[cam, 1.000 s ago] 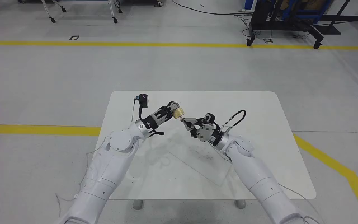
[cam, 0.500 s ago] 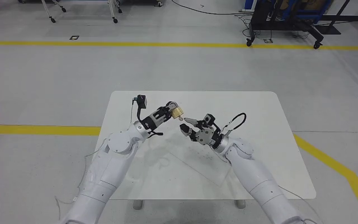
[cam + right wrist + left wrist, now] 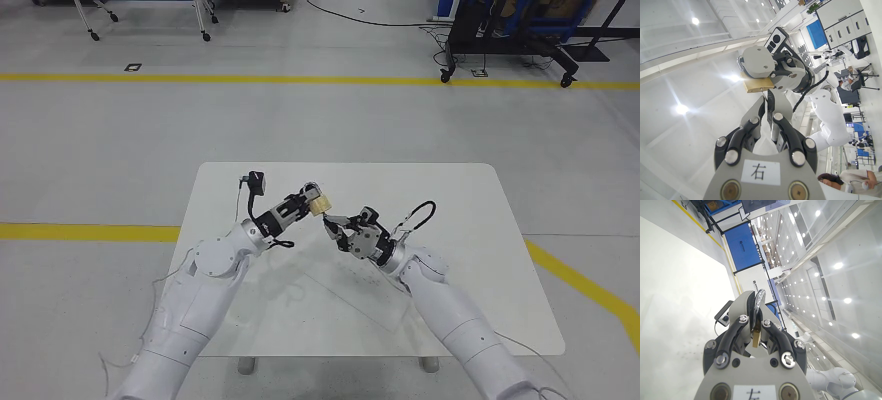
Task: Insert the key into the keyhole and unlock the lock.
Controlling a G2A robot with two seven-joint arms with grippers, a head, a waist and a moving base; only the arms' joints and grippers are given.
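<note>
Right wrist view: right claw [image 3: 766, 100] pinches key [image 3: 764, 94], shaft aimed at keyhole [image 3: 762, 89]; left claw [image 3: 755, 75] clamps lock [image 3: 758, 85].

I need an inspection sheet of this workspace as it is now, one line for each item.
Surface: white table with rounded corners.
Job's things: brass padlock held above the table; key tip at its keyhole, depth unclear.
Clutter: clear sheet lying flat on the table.
Grippers: left pincer shut on padlock; right pincer shut on key.
Cables: black cable looping at the right wrist.
Surroundings: yellow floor lines, black cart.
</note>
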